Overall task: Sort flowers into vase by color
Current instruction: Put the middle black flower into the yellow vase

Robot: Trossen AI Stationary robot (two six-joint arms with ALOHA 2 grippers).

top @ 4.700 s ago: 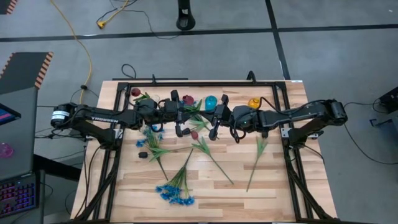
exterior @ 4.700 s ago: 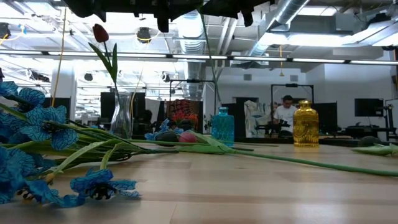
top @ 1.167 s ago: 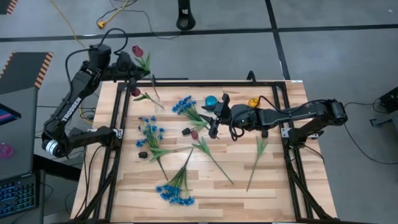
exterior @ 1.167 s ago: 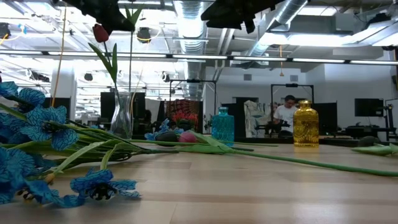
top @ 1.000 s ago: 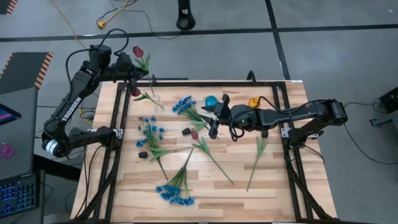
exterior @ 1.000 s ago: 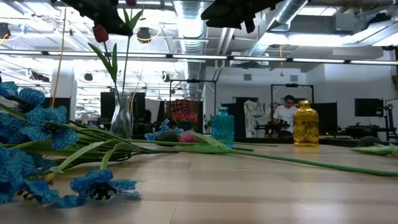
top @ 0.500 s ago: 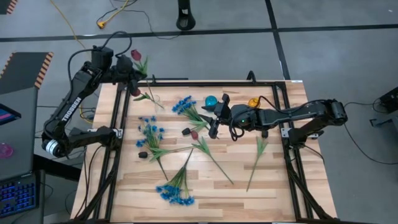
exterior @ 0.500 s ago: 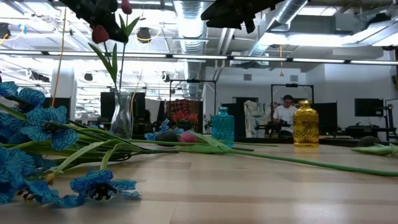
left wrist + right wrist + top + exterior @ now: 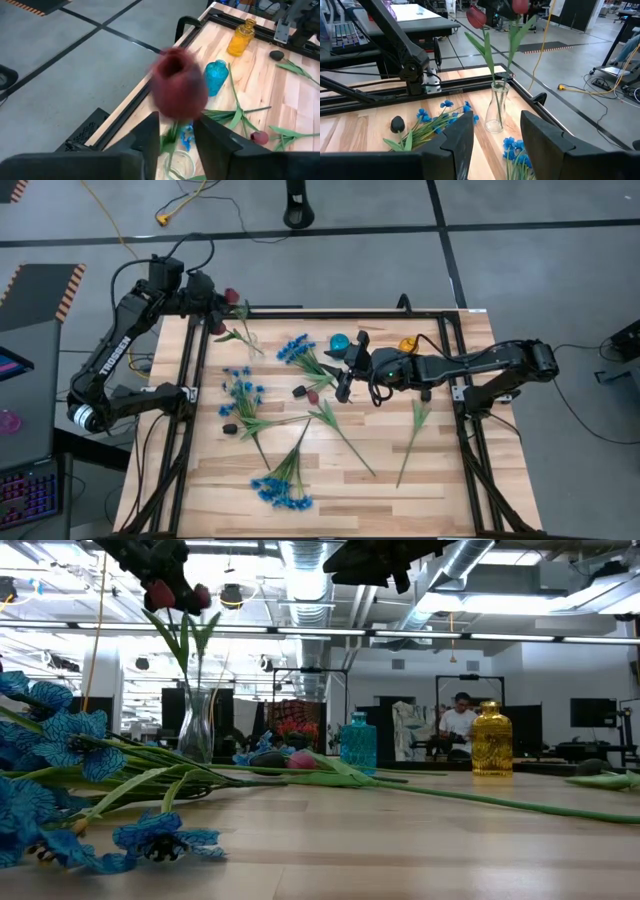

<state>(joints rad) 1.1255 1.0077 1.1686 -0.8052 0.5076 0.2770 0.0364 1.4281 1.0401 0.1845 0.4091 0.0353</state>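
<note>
A clear glass vase stands near the table's far left corner with a dark red tulip upright in it. A second dark red tulip also stands over the vase; its bud is level with the first bud. My left gripper hovers above the vase, open, one finger on each side of this tulip's thin stem. My right gripper waits open over the table's far middle, with nothing between its fingers.
A blue vase and an amber vase stand along the far edge. Bunches of blue flowers lie across the table's left and middle. A near-black bud, a red bud and green stems lie beside them.
The second red tulip has slid straight down over the clear vase. Its bud, high above the first tulip's bud a second ago, now sits level with it. My left gripper has moved from the table's middle to over the vase.
</note>
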